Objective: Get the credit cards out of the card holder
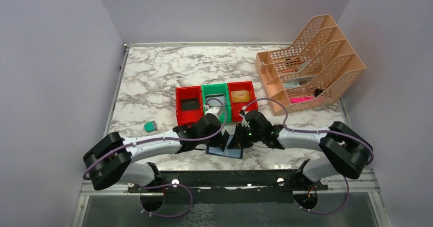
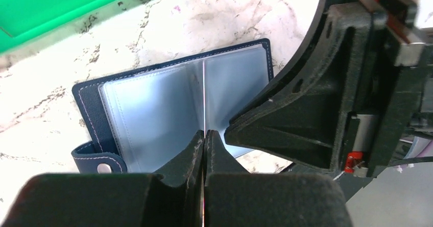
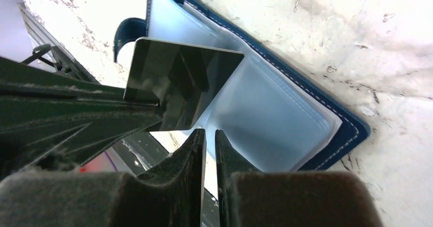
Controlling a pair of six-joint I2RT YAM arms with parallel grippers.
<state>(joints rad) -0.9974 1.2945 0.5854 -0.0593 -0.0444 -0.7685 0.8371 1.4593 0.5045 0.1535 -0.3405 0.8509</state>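
Observation:
The navy card holder [image 1: 227, 153] lies open on the marble table between the two arms, its pale blue-grey pockets up; it also shows in the left wrist view [image 2: 148, 109] and the right wrist view [image 3: 286, 115]. My left gripper [image 2: 204, 135] is shut on a thin card held on edge over the holder's fold. That card [image 3: 178, 79] looks dark and glossy and stands clear of the pockets. My right gripper [image 3: 210, 132] is shut with only a sliver of gap and holds nothing; its tip rests at the holder's right page [image 2: 240, 84]. A black card [image 1: 190, 103] and a gold card [image 1: 241, 95] lie in the red bins.
Three small bins stand just behind the holder: red [image 1: 182, 116], green [image 1: 214, 88], red [image 1: 254, 89]. A small teal block [image 1: 149, 126] lies to the left. An orange mesh file rack [image 1: 311, 64] stands at the back right. Grey walls close in the table.

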